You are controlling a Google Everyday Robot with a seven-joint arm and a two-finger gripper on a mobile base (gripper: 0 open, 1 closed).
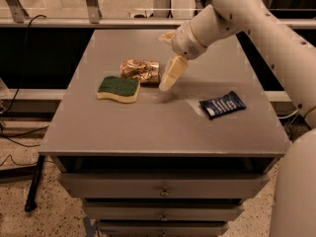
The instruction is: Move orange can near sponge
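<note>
The orange can (140, 70) lies on its side on the grey table (148, 127), just behind the sponge (118, 89) and close to its far right corner. The sponge has a dark green top over a pale yellow base. My gripper (164, 62) is open and empty, just right of the can. One finger (170, 74) points down toward the table by the can's right end, and the other (166, 36) sticks out farther back.
A flat dark blue packet (222, 104) lies on the table to the right of the gripper. The table top sits over a set of drawers (160, 189). A railing and cables stand behind and to the left.
</note>
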